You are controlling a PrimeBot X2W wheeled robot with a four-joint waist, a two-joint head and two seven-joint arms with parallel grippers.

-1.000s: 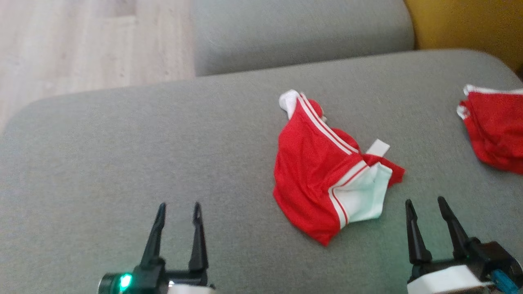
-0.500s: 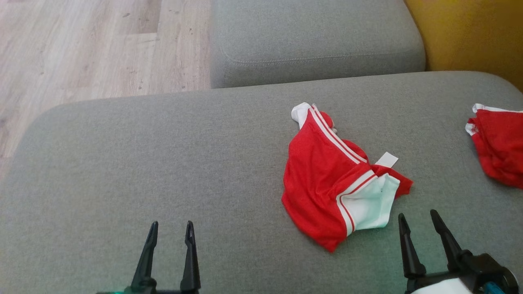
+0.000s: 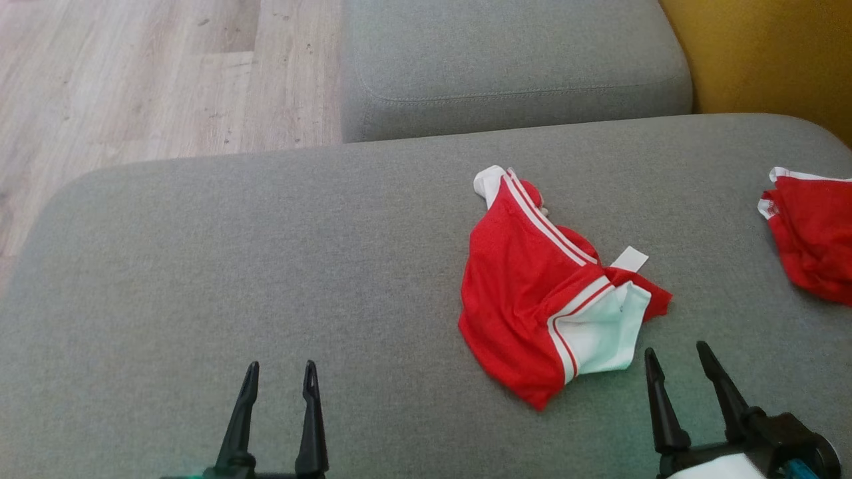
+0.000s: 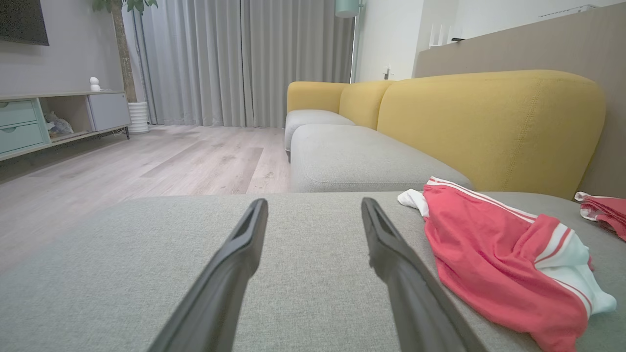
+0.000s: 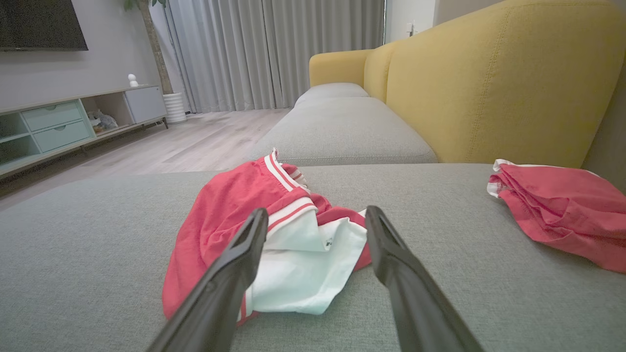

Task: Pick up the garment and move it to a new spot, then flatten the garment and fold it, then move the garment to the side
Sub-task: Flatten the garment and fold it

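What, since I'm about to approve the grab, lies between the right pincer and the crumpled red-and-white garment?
Nothing visible: bare grey cushion separates the open right pincer from the red-and-white garment. The other red garment lies farther right, off that path.

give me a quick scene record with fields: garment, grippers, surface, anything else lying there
surface: grey sofa cushion
garment: red and white garment, crumpled, right of the cushion's middle, not yet picked up
left gripper: open, empty, over bare cushion
right gripper: open, empty, close to the garment's white panel, not touching
other item: second red garment, at the cushion's right edge
background: wooden floor, yellow backrest
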